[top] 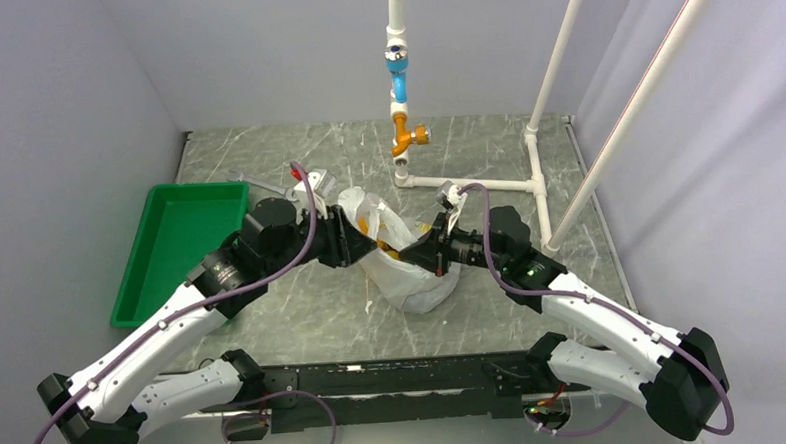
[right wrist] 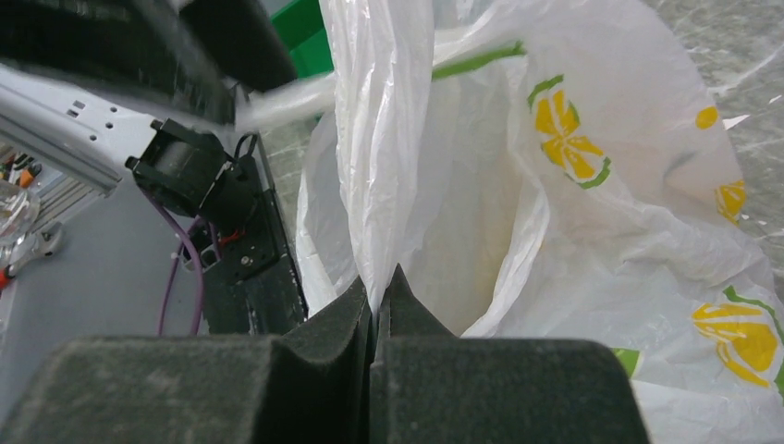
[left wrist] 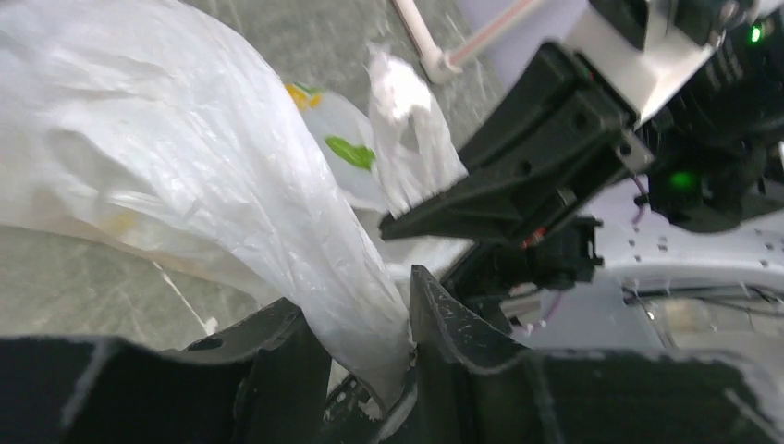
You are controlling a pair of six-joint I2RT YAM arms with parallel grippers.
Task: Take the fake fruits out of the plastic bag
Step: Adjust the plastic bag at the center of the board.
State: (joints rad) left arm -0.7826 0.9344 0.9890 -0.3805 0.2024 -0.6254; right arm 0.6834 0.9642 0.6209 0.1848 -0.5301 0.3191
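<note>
The plastic bag (top: pixel 412 281) stands crumpled at the table's middle, between my two grippers. My left gripper (top: pixel 370 245) is closing on its left edge; in the left wrist view a bunched fold of the bag (left wrist: pixel 185 139) fills the gap between the fingers of that gripper (left wrist: pixel 370 338). My right gripper (top: pixel 422 253) grips the right edge; in the right wrist view that gripper (right wrist: pixel 377 294) is shut tight on a strip of the bag (right wrist: pixel 601 231). The fake fruits are hidden inside the bag; only yellow and green prints show.
A green tray (top: pixel 175 242) lies at the left. A white pipe frame (top: pixel 467 184) with a blue and orange valve post (top: pixel 399 82) stands behind the bag. The right gripper's black body (left wrist: pixel 518 185) is close in front of the left wrist camera.
</note>
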